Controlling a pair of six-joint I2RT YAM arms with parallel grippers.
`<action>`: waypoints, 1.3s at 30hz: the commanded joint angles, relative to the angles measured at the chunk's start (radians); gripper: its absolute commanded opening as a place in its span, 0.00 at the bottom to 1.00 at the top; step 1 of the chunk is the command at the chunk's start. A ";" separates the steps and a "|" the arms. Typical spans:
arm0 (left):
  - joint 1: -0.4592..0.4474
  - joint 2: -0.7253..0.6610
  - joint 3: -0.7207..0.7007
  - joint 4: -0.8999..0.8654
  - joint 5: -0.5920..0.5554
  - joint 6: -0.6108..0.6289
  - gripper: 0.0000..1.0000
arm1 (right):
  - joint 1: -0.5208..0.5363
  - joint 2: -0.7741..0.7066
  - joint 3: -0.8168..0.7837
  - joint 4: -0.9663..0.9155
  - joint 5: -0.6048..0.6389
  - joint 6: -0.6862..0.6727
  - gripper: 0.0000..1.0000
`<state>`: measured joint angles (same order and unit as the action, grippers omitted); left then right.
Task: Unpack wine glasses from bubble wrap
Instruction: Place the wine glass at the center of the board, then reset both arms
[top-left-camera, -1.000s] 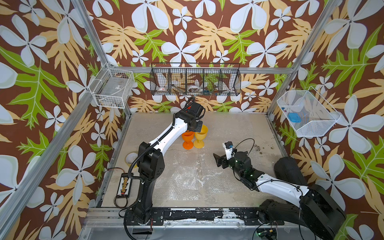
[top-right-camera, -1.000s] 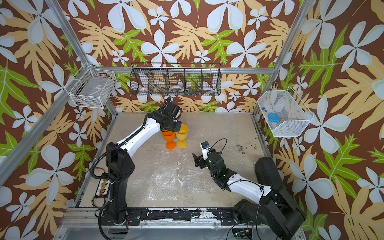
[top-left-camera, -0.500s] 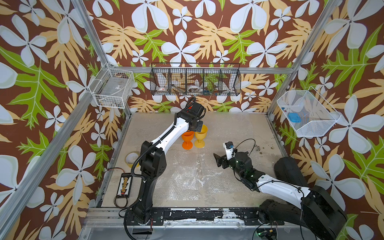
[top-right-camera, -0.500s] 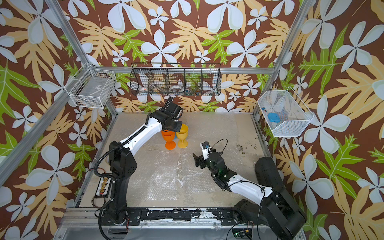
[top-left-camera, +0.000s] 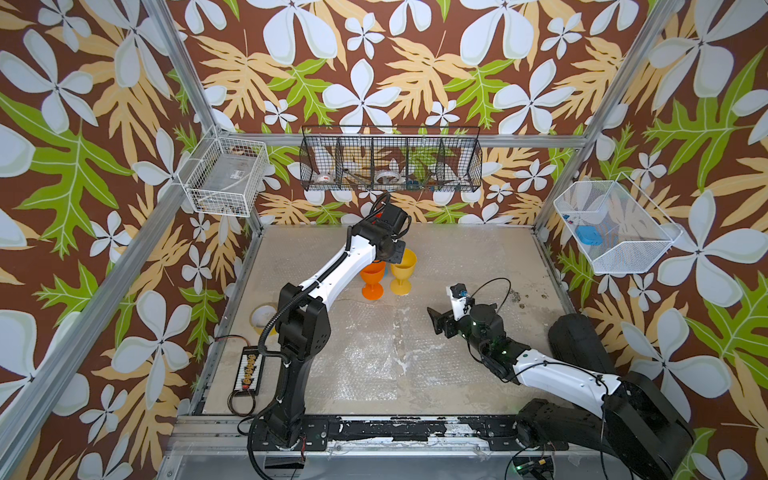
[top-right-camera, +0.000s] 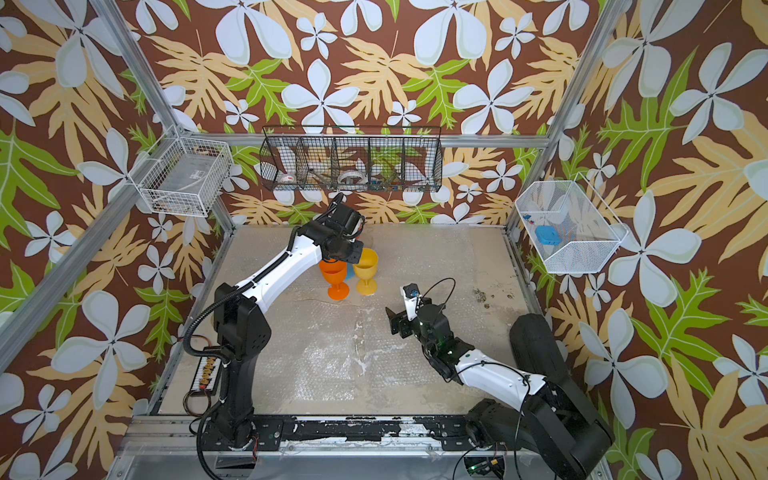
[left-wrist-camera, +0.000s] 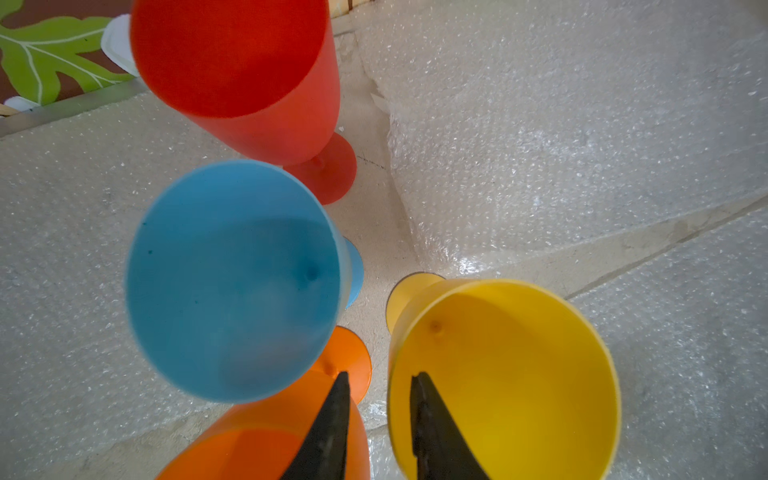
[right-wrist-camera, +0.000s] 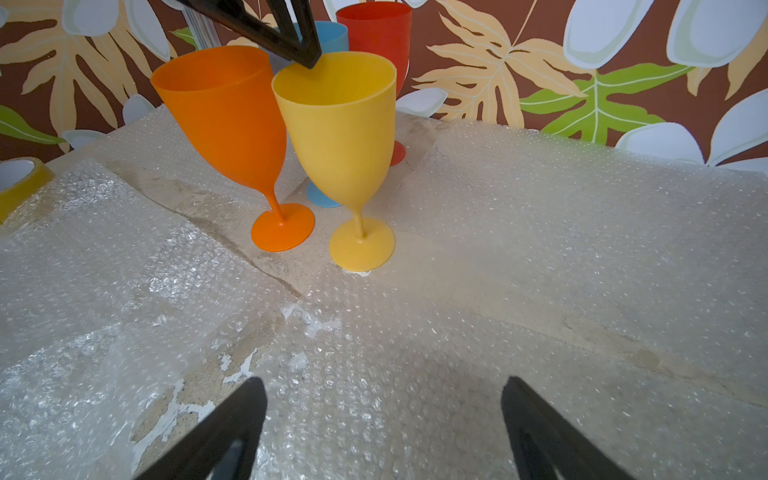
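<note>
My left tool, slightly spread, straddles the upright yellow goblet at its rim, apparently to release it; my right tool hangs wide.

My left gripper, shut a second ago, now stands slightly parted astride the rim of the yellow goblet; the rim looks free of both jaws, though that's hard to judge.
</note>
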<state>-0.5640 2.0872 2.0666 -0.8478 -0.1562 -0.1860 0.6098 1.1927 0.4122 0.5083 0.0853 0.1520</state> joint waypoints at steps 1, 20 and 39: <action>0.003 -0.030 0.000 0.023 0.001 0.001 0.33 | 0.001 0.003 0.000 0.024 0.013 -0.002 0.91; 0.037 -0.727 -0.944 0.711 0.018 -0.128 0.38 | -0.005 0.024 0.094 -0.106 0.085 0.045 0.92; 0.384 -1.099 -1.644 1.280 -0.214 -0.334 0.59 | -0.449 -0.123 0.257 -0.438 0.071 0.162 1.00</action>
<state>-0.1928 0.9760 0.4511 0.2787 -0.2543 -0.4961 0.2127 1.0592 0.6556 0.1234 0.1524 0.2920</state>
